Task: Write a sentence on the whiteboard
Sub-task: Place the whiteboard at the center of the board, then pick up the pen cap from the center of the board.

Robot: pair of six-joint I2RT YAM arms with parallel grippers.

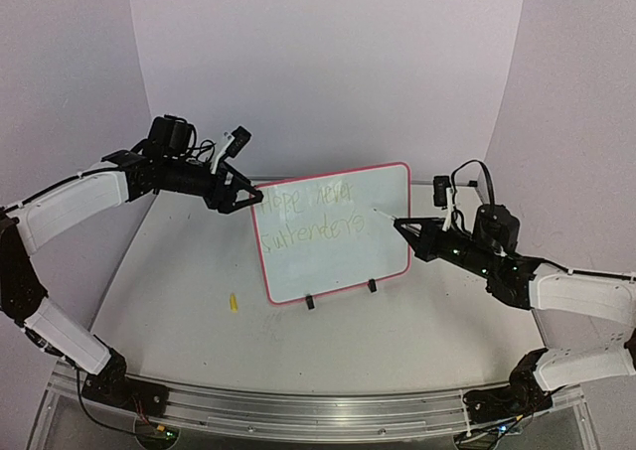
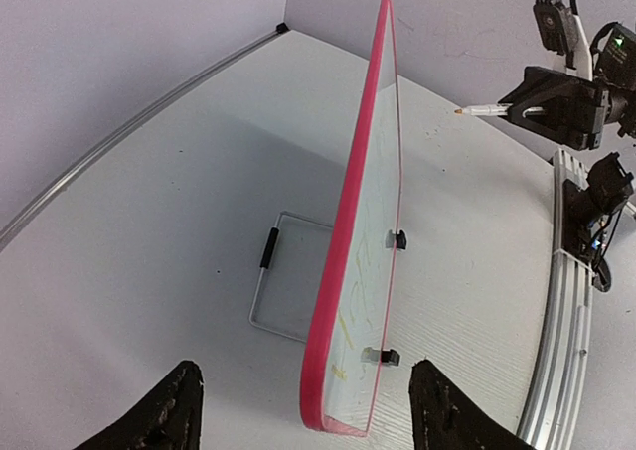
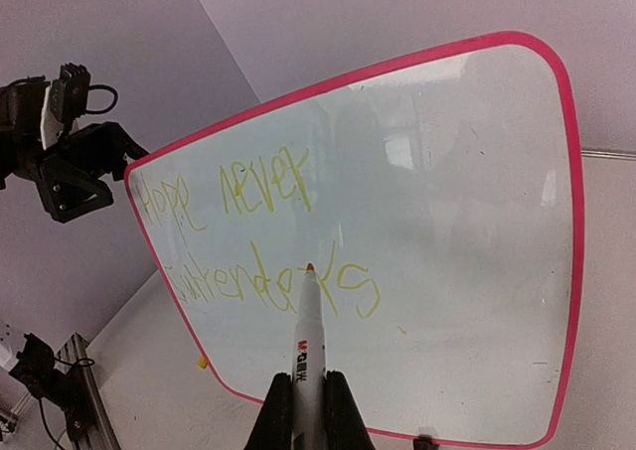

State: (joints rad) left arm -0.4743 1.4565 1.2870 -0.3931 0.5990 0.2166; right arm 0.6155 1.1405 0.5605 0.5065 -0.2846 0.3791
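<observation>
The whiteboard point(image 1: 338, 261) with its red-pink frame stands upright on two black clip feet mid-table. The sentence point(image 1: 316, 212) in faint yellow-green reads "Hope never surrenders" in two lines, clearer in the right wrist view point(image 3: 253, 197). My right gripper point(image 3: 308, 415) is shut on a white marker point(image 3: 308, 351), which points at the second line. In the left wrist view the marker point(image 2: 487, 109) has its tip a short gap off the board point(image 2: 368, 271). My left gripper point(image 1: 248, 197) is open by the board's upper left corner, its fingers point(image 2: 169, 410) on either side of the edge.
A small yellow piece point(image 1: 233, 301) lies on the table left of the board. A wire stand point(image 2: 288, 271) lies behind the board. An aluminium rail point(image 1: 318, 405) runs along the near edge. Purple walls close off the back and sides.
</observation>
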